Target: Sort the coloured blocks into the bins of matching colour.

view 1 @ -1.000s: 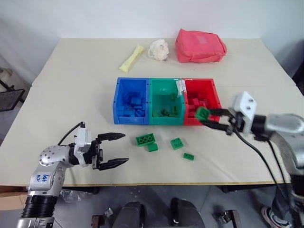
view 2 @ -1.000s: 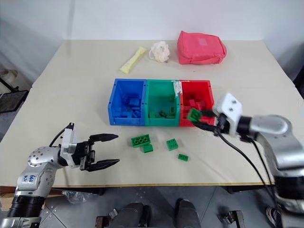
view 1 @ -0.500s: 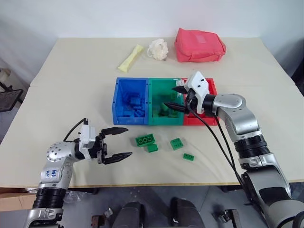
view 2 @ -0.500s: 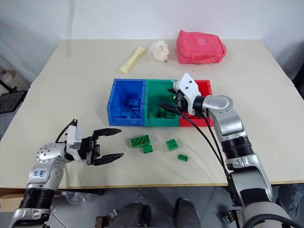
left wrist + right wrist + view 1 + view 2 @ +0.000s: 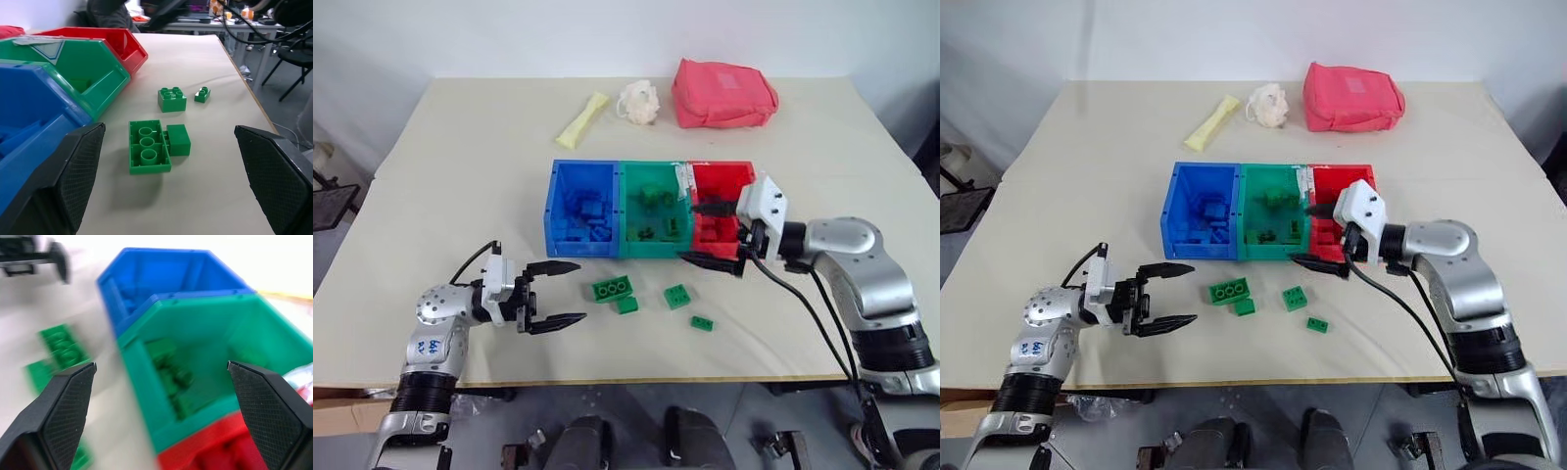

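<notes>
Our right claw [image 5: 713,235] is spread wide and carrying nothing, its two black fingers one above the other at the front of the red bin [image 5: 724,217], pointing across toward the green bin [image 5: 656,220]. Our left claw [image 5: 555,294] is spread wide too, empty, hovering low over the worktop [image 5: 460,186] and aimed at the loose bricks.

Just ahead of that left claw lies the long green brick [image 5: 612,288] with a small green square [image 5: 627,305] touching its near side. A little farther along sits a four-stud green brick [image 5: 677,295], and near it a tiny green brick [image 5: 702,323], apart from the rest. All four rest on the worktop in front of the bins.

Out from there, the three joined bins stand in a row: the blue bin [image 5: 582,206] with blue pieces inside, the green one holding several green bricks, the red one with red pieces.

At the far side we see a pale yellow stick [image 5: 583,119], a fluffy cream ball [image 5: 639,101] and a red fabric pouch [image 5: 724,94].
</notes>
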Available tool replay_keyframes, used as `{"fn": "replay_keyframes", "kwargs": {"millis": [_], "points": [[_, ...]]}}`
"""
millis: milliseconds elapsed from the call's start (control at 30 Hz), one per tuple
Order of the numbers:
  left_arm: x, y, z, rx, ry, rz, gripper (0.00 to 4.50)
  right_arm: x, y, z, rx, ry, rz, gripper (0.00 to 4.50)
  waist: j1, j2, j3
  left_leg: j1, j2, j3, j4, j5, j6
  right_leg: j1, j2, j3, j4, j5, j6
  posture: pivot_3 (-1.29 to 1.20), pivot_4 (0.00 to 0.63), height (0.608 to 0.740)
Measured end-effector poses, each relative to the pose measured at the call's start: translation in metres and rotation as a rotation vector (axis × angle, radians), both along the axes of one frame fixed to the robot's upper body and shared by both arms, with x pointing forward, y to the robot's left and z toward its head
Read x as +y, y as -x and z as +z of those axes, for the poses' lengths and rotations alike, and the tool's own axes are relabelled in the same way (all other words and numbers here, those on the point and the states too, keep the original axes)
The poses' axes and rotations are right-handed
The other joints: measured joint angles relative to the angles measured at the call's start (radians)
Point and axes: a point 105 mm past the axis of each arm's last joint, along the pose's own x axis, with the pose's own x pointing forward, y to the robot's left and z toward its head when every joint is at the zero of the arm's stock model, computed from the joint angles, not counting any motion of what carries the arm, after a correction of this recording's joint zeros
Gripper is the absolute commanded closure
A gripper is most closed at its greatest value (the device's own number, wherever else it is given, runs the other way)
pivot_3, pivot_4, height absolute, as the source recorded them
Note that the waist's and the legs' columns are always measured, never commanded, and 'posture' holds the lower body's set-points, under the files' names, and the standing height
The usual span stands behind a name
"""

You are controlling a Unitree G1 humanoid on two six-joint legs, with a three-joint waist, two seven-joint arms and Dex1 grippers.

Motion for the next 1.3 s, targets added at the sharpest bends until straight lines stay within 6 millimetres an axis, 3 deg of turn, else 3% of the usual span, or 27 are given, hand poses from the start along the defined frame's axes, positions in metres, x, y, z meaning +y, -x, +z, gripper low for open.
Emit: {"fn": "replay_keyframes", "kwargs": {"millis": [67, 200, 333, 500, 600, 733, 833, 967, 1300], "points": [[0.003, 0.000, -0.002, 0.002, -0.012, -0.001, 0.00, -0.023, 0.015, -0.006, 0.034, 0.016, -0.026, 0.02, 0.005, 0.000, 0.000, 0.001, 0.000, 0.001, 0.000, 0.000, 0.000, 0.000, 0.000, 0.001, 0.000, 0.000, 0.000, 0.00, 0.150, 0.740], [0.003, 0.000, -0.007, 0.013, -0.021, -0.011, 0.00, -0.049, 0.035, -0.011, 0.071, 0.041, -0.056, 0.02, 0.010, 0.000, 0.000, 0.001, 0.001, 0.004, 0.001, 0.000, 0.000, 0.000, 0.000, 0.001, -0.002, 0.000, 0.000, 0.00, 0.150, 0.740], [0.006, 0.000, -0.008, 0.017, -0.028, -0.009, 0.00, -0.094, 0.061, -0.037, 0.177, 0.132, -0.175, 0.02, 0.022, 0.000, 0.000, 0.001, 0.001, 0.004, 0.001, 0.000, 0.000, 0.001, 0.000, 0.002, -0.002, 0.000, 0.000, 0.00, 0.150, 0.740], [0.006, 0.001, -0.010, 0.025, -0.027, -0.009, 0.00, -0.107, 0.071, -0.037, 0.184, 0.168, -0.211, 0.02, 0.018, 0.000, 0.000, 0.002, 0.002, 0.007, 0.002, 0.000, 0.001, 0.002, 0.000, 0.002, -0.003, 0.000, 0.001, 0.00, 0.150, 0.740], [0.007, 0.001, -0.010, 0.026, -0.027, -0.009, 0.00, -0.103, 0.072, -0.037, 0.179, 0.176, -0.197, 0.02, 0.017, 0.000, 0.000, 0.002, 0.002, 0.007, 0.002, -0.001, 0.000, 0.001, -0.001, 0.003, -0.003, 0.000, 0.001, 0.00, 0.150, 0.740], [0.006, 0.004, -0.010, 0.018, -0.030, -0.013, 0.00, -0.080, 0.067, -0.042, 0.182, 0.203, -0.137, 0.02, 0.017, 0.000, 0.000, 0.002, 0.002, 0.006, 0.002, -0.001, 0.000, 0.001, -0.002, 0.003, -0.003, 0.000, 0.001, 0.00, 0.150, 0.740], [0.003, 0.010, -0.009, 0.009, -0.030, -0.021, 0.00, -0.052, 0.066, -0.057, 0.214, 0.221, -0.070, 0.02, 0.016, 0.000, 0.000, 0.002, 0.003, 0.005, 0.002, -0.001, 0.000, 0.001, -0.006, 0.004, -0.003, 0.000, 0.001, 0.00, 0.150, 0.740], [0.002, 0.022, -0.015, 0.044, -0.022, -0.010, 0.00, -0.035, 0.065, -0.076, 0.264, 0.231, -0.043, 0.02, 0.018, 0.000, 0.000, 0.000, 0.001, 0.003, 0.002, -0.001, 0.000, 0.001, -0.008, 0.004, -0.004, 0.000, 0.000, 0.00, 0.150, 0.740], [0.007, 0.046, -0.017, 0.089, -0.024, 0.043, 0.00, -0.024, 0.052, -0.092, 0.271, 0.244, -0.061, 0.02, 0.018, 0.000, 0.000, 0.000, 0.001, 0.002, 0.003, -0.001, 0.000, 0.002, -0.008, 0.004, -0.006, 0.000, 0.000, 0.00, 0.150, 0.740]]}}
